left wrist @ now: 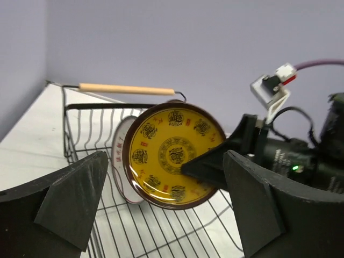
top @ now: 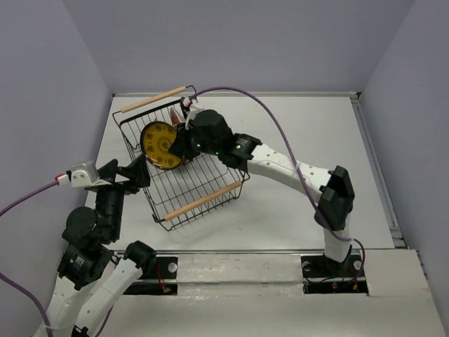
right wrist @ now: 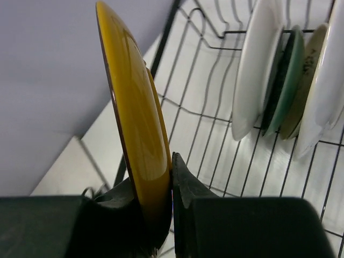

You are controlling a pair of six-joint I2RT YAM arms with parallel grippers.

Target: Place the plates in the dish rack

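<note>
The yellow plate [top: 160, 144] with a dark brown rim stands on edge over the far left part of the dish rack [top: 210, 179]. My right gripper [top: 184, 144] is shut on its rim; in the right wrist view the gripper [right wrist: 171, 193] pinches the plate [right wrist: 134, 123] edge-on. Several plates stand in the rack's far slots: a white one [right wrist: 258, 75], a teal one [right wrist: 290, 75] and others behind. In the left wrist view a white red-rimmed plate [left wrist: 122, 156] stands just behind the yellow plate [left wrist: 172, 156]. My left gripper [top: 144, 170] is open at the rack's left rim.
The rack has two wooden rod handles, one at the far end [top: 154, 99] and one at the near end [top: 203, 200]. The rack sits skewed on the white table [top: 302, 119]. Grey walls close in the left, back and right sides.
</note>
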